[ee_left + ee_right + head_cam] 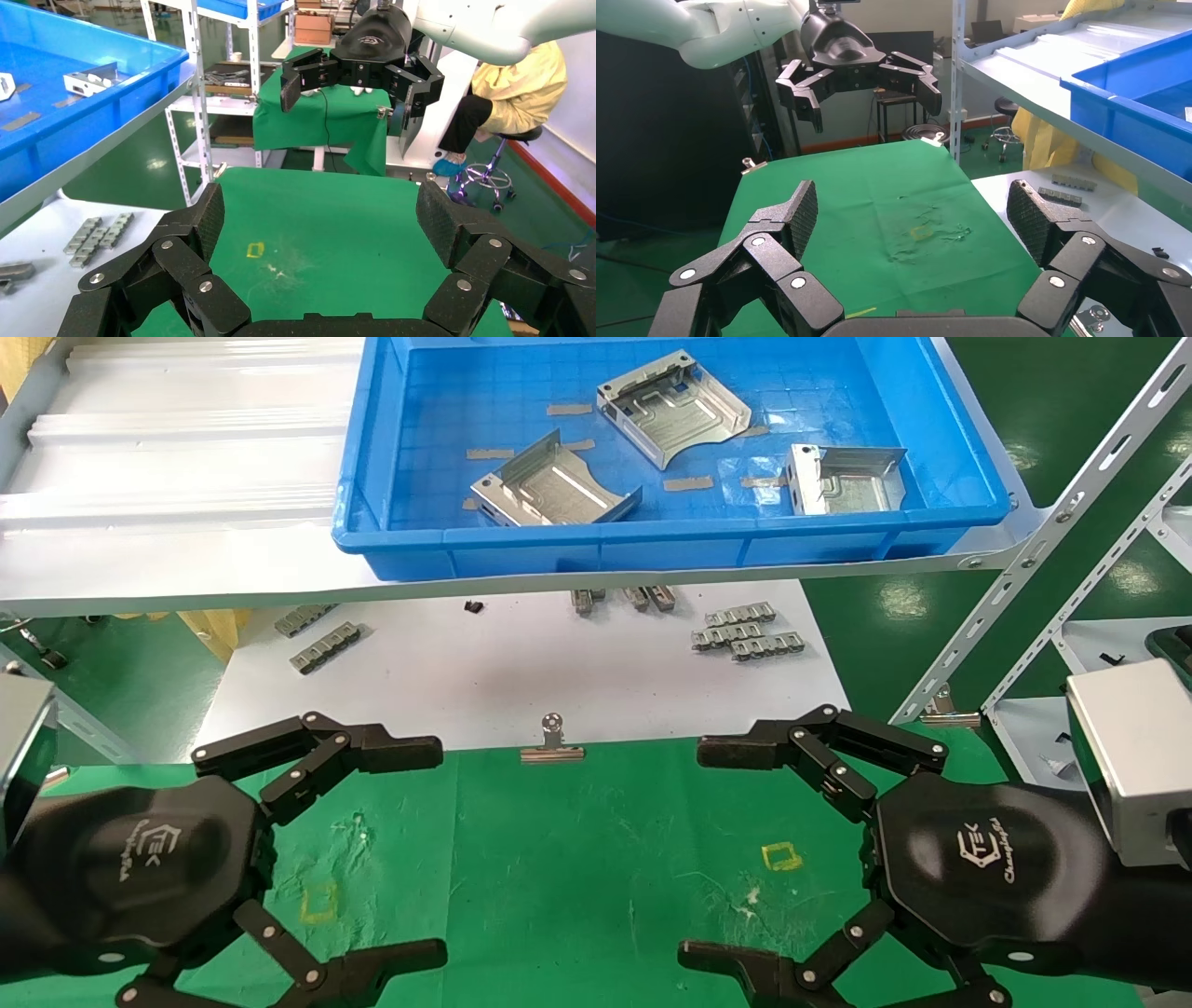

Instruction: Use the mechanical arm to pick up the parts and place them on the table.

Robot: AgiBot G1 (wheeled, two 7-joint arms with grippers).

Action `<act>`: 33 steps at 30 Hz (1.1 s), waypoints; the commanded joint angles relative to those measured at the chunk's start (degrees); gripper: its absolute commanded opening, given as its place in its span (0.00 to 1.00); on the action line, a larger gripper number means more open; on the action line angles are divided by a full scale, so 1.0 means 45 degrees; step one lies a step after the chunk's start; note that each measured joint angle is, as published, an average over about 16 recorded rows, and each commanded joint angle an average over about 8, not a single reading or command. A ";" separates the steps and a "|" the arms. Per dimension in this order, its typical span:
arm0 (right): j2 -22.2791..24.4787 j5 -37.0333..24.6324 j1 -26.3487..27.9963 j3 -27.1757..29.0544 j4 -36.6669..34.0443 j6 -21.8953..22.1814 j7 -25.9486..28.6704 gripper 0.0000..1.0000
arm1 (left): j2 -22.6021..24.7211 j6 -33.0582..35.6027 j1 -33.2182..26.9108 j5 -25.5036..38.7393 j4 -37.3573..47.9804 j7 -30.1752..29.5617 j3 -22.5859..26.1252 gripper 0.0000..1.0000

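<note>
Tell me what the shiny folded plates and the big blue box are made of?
The shiny silver folded plates look like bare sheet metal: bright glare, crisp bent-up edges, pressed grooves. The big blue rectangular box holding them looks like moulded plastic: even colour, soft sheen, rounded thick rim.

My head camera looks forward and down from above the green table [577, 859], with the blue bin [652, 547] on its shelf at twelve o'clock. My left wrist camera sits close behind the left gripper [320, 221] and faces across the table at the right gripper [351, 77]. My right wrist camera mirrors it behind the right gripper [912, 221], facing the left gripper [866, 84]. All three views share the green cloth.
</note>
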 commanded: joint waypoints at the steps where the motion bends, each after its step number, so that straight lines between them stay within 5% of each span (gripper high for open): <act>1: 0.0000 0.0000 0.0000 0.0000 0.0000 0.0000 0.0000 1.00 | 0.0000 0.0000 0.0000 0.0000 0.0000 0.0000 0.0000 0.99; 9: 0.0000 0.0000 0.0000 0.0000 0.0000 0.0000 0.0000 1.00 | 0.0000 0.0000 0.0000 0.0000 0.0000 0.0000 0.0000 0.00; 33: 0.0000 0.0000 0.0000 0.0000 0.0000 0.0000 0.0000 1.00 | 0.0000 0.0000 0.0000 0.0000 0.0000 0.0000 0.0000 0.00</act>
